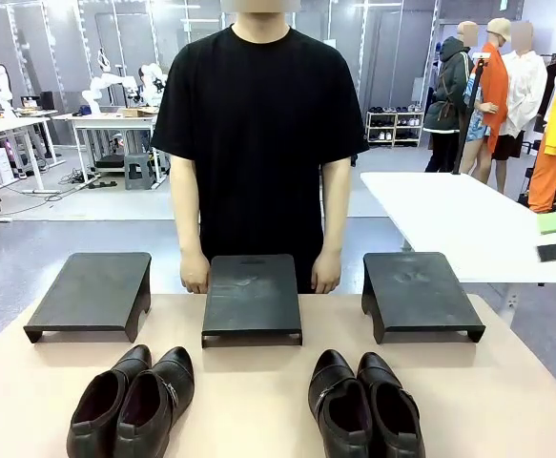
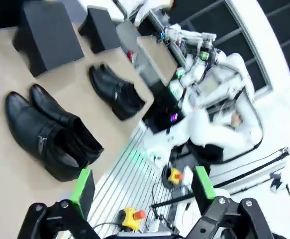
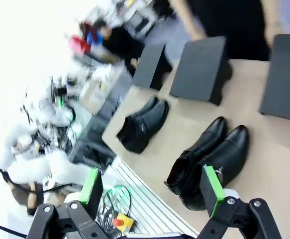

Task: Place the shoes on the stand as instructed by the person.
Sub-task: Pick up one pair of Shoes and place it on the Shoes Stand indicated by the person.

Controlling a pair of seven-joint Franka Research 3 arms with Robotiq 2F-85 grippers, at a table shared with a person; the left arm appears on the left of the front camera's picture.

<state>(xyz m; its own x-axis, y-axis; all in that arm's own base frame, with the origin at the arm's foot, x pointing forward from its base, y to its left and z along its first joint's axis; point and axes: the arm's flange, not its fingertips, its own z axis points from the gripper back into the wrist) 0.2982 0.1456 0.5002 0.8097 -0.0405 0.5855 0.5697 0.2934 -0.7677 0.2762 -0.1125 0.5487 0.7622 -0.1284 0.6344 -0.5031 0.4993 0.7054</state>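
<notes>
Two pairs of dark glossy dress shoes sit on the near part of the tan table (image 1: 258, 382), toes pointing far towards three low black stands and heels towards me. The left pair (image 1: 134, 401) shows a purplish-brown lining inside, and its two shoes touch side by side, near the left stand (image 1: 92, 291) but well short of it. The right pair (image 1: 365, 405) looks plain black, also with its shoes pressed together, lying between the middle stand (image 1: 252, 296) and the right stand (image 1: 419, 291) but nearer to me than either. All three stands are bare on top. The person (image 1: 258, 124) in the black T-shirt stands at the far side, right behind the middle stand, with one hand (image 1: 195, 272) hanging down behind the table edge just left of that stand and the other hand (image 1: 326, 272) just right of it. My left gripper (image 2: 143, 185) is spread wide with nothing between its green pads (image 2: 82, 186), hanging high off the table's near left, well apart from the left pair. My right gripper (image 3: 151, 188) is likewise spread wide and empty, up above the near right, with the right pair just beyond its fingers.
</notes>
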